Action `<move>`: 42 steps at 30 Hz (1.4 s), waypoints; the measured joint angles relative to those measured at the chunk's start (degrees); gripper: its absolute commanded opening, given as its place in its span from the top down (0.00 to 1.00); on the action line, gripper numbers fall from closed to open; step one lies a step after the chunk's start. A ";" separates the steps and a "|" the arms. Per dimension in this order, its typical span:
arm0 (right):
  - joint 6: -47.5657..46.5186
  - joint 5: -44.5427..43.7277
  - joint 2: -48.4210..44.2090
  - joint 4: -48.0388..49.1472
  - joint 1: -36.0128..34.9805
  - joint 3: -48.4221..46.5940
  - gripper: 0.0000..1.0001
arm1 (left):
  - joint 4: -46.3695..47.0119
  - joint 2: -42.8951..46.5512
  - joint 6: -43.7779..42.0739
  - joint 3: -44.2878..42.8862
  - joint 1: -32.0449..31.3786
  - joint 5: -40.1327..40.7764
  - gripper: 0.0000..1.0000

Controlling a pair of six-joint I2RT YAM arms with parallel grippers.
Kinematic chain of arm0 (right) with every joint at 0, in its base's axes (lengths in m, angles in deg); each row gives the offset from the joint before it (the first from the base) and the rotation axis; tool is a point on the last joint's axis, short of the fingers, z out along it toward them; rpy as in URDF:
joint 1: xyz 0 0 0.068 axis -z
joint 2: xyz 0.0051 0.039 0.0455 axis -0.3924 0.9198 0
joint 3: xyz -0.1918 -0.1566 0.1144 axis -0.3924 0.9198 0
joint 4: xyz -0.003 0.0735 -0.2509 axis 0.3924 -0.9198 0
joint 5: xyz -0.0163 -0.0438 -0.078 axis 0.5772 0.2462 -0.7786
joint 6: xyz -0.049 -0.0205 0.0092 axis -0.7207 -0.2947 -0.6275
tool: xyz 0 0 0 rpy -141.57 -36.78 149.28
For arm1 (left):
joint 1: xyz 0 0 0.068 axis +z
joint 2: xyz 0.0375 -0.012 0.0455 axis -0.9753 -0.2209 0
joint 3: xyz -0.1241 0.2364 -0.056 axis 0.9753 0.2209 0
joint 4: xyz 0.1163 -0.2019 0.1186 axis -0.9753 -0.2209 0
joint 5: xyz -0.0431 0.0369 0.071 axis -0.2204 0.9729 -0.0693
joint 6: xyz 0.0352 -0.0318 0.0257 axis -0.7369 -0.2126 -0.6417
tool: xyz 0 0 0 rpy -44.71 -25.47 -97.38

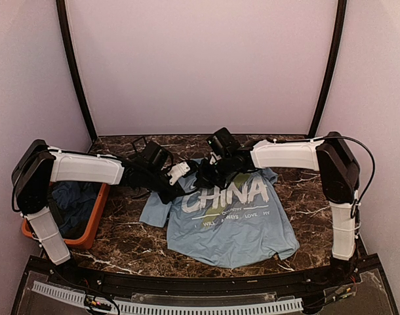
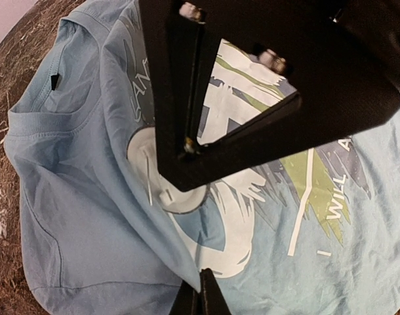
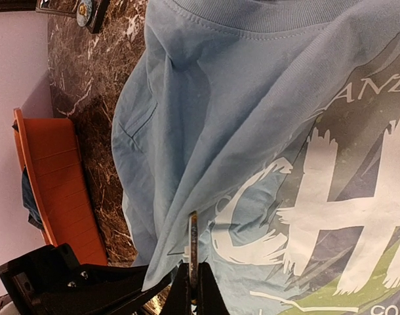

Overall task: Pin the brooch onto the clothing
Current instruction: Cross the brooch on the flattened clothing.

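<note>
Light-blue short-sleeved T-shirt [image 1: 233,230]: big white "CHINA" print + smaller white text on chest, green streak behind letters. Lies front-up on surface [image 1: 305,197], collar twd far side, btwn the two arms. Cloth rumpled at shoulder on left of top view.
Brooch [image 2: 142,164]: small round disc. Reads pale grey w/ thin pin line across its face in left wrist view, only a thin dark edge in right wrist view. Sits over chest just beside the "C", at tips of right pincer [image 3: 193,292], partly hidden by it.
Right pincer: clenched, grasping brooch edge-on btwn fingertips. Arm reaches in from right, across collar area.
Left pincer [image 2: 199,296]: clenched on a raised fold of T-shirt fabric, w/ a ridge of cloth running up to its tips. Just beside right pincer. Arm comes in from left.
Pin vs fabric: can't tell if pin touches cloth, contact spot hidden.
Surface: dark brown marble w/ white veins, carries T-shirt + bin.
Orange rectangular plastic bin [image 1: 100,210]: at left edge of surface, near T-shirt's sleeve, not touching it.
Dark-blue garments [image 1: 79,200]: bunched inside bin, partly behind left arm's white link.
</note>
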 measured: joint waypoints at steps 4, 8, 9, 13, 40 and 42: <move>-0.02 -0.59 0.00 -0.55 0.00 -0.31 1.00 | -0.02 0.00 -0.07 0.00 -0.20 -0.02 0.99; -0.26 -1.09 0.00 -2.16 0.00 -1.22 1.00 | 0.02 0.00 -0.13 -0.02 -0.22 -0.02 0.99; -0.37 -1.27 0.00 -2.43 0.00 -1.36 1.00 | 0.02 0.00 -0.13 -0.09 -0.24 -0.02 0.99; -0.72 -1.57 0.02 -3.02 0.00 -1.57 1.00 | 0.02 0.00 -0.15 -0.11 -0.31 0.02 0.99; -5.20 -2.10 3.76 -5.35 -1.60 -5.11 1.00 | -0.39 -0.02 -0.63 -0.33 -1.07 -0.33 0.99; -6.12 -2.12 3.76 -5.77 -1.62 -5.11 1.00 | -0.44 -0.02 -0.76 -0.33 -1.09 -0.24 0.99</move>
